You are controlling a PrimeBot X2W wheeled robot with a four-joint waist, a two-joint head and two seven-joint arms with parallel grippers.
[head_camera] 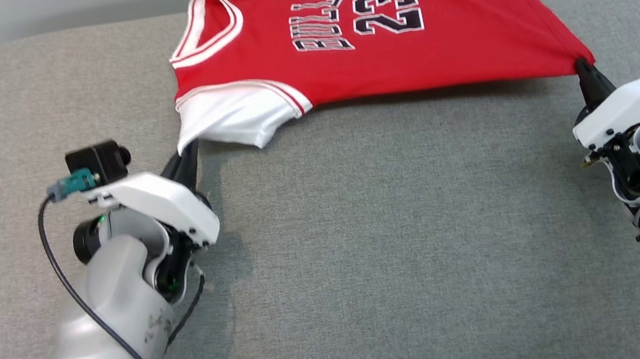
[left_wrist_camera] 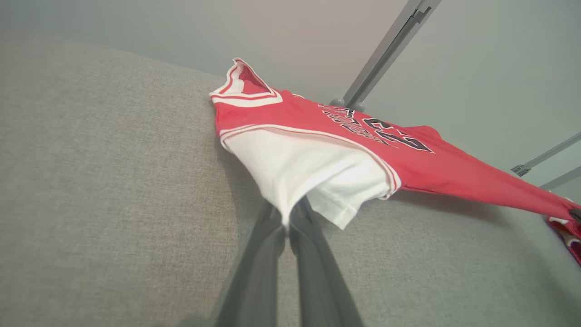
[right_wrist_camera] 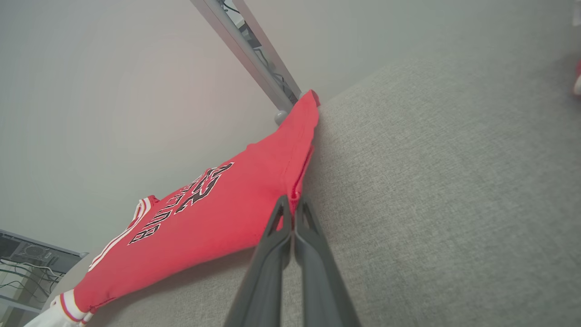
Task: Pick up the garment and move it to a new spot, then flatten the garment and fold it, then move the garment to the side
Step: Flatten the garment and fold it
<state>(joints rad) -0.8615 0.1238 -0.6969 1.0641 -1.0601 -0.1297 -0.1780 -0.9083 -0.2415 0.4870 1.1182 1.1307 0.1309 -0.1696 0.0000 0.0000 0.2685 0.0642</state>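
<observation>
Garment [head_camera: 376, 42] lies at the far edge of the grey fabric surface [head_camera: 366, 247], front up, w/ the "BULLS 23" lettering [head_camera: 354, 17] sideways, collar to the robot's left, hem to its right. Its near edge is raised off the surface & drawn into a fairly straight line btwn two pinch points, w/ a shadow under it. The far edge looks to rest at the back rim.

Left gripper [head_camera: 191, 153] is clamped on the edge of the white sleeve [head_camera: 231, 117]; the left wrist view shows sleeve cloth pinched btwn the dark fingers. Right gripper [head_camera: 582, 68] is clenched on the near hem corner [head_camera: 578, 54], red cloth caught at the fingertips in the right wrist view.

Step in hand, as I read it: carrying the garment, stretched, to a new spot. To do it well, move both arms together at the same speed & direction so tension is even. Too much spread could slip the thin sleeve grip; too little lets the middle sag & wrinkle. Lift enough that the far edge doesn't drag & fold under, then lay it down far edge first, toward the open middle of the surface.

Pose: both forearms come in from the bottom corners of the head view, well apart, fingers pointing away from the robot, wrists low over the surface. The left tip sits a bit nearer the robot than the right.
</observation>
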